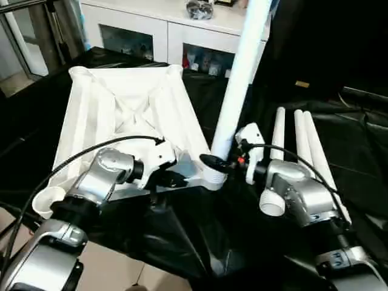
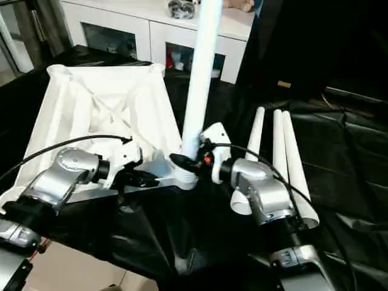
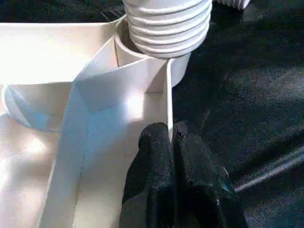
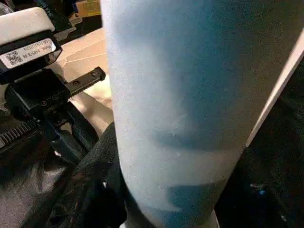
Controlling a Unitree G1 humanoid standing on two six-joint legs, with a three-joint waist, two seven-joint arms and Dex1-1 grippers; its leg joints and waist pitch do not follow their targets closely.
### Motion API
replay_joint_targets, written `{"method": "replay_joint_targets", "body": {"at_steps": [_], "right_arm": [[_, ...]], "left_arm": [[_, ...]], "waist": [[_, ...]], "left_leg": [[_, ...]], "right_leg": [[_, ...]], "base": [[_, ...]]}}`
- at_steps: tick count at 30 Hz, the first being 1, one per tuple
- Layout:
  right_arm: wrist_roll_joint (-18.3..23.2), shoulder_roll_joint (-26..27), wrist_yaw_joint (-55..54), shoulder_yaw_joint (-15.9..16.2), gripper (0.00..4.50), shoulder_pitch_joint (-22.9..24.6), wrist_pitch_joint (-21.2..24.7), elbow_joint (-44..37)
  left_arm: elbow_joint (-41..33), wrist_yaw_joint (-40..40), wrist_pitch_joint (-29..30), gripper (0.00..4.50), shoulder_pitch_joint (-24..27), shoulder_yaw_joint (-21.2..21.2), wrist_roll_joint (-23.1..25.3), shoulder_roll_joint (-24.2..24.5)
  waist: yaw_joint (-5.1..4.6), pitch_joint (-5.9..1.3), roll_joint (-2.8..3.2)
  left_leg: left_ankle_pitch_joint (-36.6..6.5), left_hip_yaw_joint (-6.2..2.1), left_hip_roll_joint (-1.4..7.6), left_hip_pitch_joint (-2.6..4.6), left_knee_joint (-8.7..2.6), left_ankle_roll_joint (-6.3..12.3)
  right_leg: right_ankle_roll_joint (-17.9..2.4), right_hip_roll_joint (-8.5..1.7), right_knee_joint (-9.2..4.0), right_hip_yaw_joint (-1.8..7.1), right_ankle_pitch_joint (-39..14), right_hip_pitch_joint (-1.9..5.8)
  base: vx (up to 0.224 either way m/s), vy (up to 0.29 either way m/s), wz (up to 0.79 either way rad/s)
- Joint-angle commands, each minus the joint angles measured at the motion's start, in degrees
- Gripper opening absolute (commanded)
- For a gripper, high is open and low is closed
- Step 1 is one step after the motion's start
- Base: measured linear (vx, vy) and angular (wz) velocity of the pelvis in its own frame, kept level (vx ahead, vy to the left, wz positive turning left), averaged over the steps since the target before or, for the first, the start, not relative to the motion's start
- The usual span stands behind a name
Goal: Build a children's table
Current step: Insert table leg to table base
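The left gripper point(image 3: 172, 142) is clamped on the near rim of the upturned tabletop point(image 1: 130, 103). The right gripper point(image 1: 219, 162) grips the standing leg point(image 1: 239, 79) at the corner socket point(image 3: 142, 54). Three spare legs point(image 1: 300, 145) lie on the black counter point(image 1: 200, 242).

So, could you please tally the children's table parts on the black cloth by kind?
Tabletop: 1
Leg standing in the corner socket: 1
Loose legs lying on the cloth: 3
Total: 5 parts
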Motion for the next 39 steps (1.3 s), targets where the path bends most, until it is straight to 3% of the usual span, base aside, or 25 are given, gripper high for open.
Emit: {"method": "replay_joint_targets", "body": {"at_steps": [1, 5, 10, 15, 27, 36, 39], "right_arm": [[-0.8, -0.4, -0.2, -0.1, 1.91, 0.7, 0.1, 1.6], [-1.1, 0.1, -1.4, -1.1, 1.91, -0.3, -0.9, 3.9], [-1.8, 0.4, -1.3, -0.9, 1.91, -1.2, -1.8, 6.6], [-1.7, 0.6, -1.0, -1.2, 1.91, -1.4, -2.0, 8.1], [-1.0, 1.0, -0.7, -2.1, 1.91, 0.6, -2.7, 8.9], [3.1, 2.9, -2.6, -7.9, 1.91, 3.8, -4.0, 11.1], [3.8, 3.1, -2.3, -9.0, 1.91, 5.7, -5.3, 11.6]], "left_arm": [[0.1, -0.7, -1.1, 0.0, -1.2, 0.6, -1.1, -1.7], [-0.7, -2.6, -0.7, 0.0, -0.8, 0.2, -1.7, -1.6], [-0.1, -2.4, -1.3, 0.0, -0.3, -0.4, -1.1, -1.9], [-0.2, -2.3, -0.8, 0.0, 0.0, -0.4, -1.0, -2.1], [0.6, -0.1, -1.4, 0.0, -0.4, 0.2, -0.1, -2.3], [1.3, 0.6, -1.6, 0.0, -0.9, 0.6, 0.4, -2.4], [1.8, 1.2, -1.8, 0.0, -1.2, 0.7, 0.6, -2.6]], "waist": [[-0.12, -3.4, 0.82], [-0.25, -3.41, 0.95], [-0.25, -3.47, 0.91], [-0.3, -3.31, 1.03], [-0.19, -3.25, 1.24], [0.19, -3.27, 1.35], [0.42, -3.21, 1.66]], "left_leg": [[-7.9, -0.12, 1.68, 0.21, -4.34, -0.39], [-9.0, -0.15, 1.78, 0.28, -4.45, -0.91], [-7.3, -0.06, 1.69, 0.13, -4.35, -0.08], [-9.4, -0.12, 1.83, 0.27, -4.54, -0.62], [-10.5, -0.18, 1.92, 0.35, -4.77, -0.82], [-10.6, -0.08, 1.95, 0.42, -4.84, -0.44], [-11.2, -0.05, 1.98, 0.52, -4.92, -0.41]], "right_leg": [[-12.9, -3.81, -4.65, 2.12, -3.8, 2.38], [-13.1, -3.85, -4.75, 2.12, -4.9, 2.27], [-13.8, -3.76, -4.47, 2.07, -1.4, 2.48], [-13.4, -3.86, -4.85, 2.11, -5.1, 2.31], [-13.1, -3.83, -5.02, 2.13, -5.9, 2.13], [-13.2, -3.94, -5.22, 2.19, -5.7, 2.06], [-13.1, -3.93, -5.39, 2.19, -6.4, 1.91]], "base": [[0.0, 0.0, 0.0], [0.0, 0.0, 0.0], [0.0, 0.0, 0.0], [0.0, 0.0, 0.0], [0.0, 0.0, 0.0], [0.0, 0.0, 0.0], [0.0, 0.0, 0.0]]}}
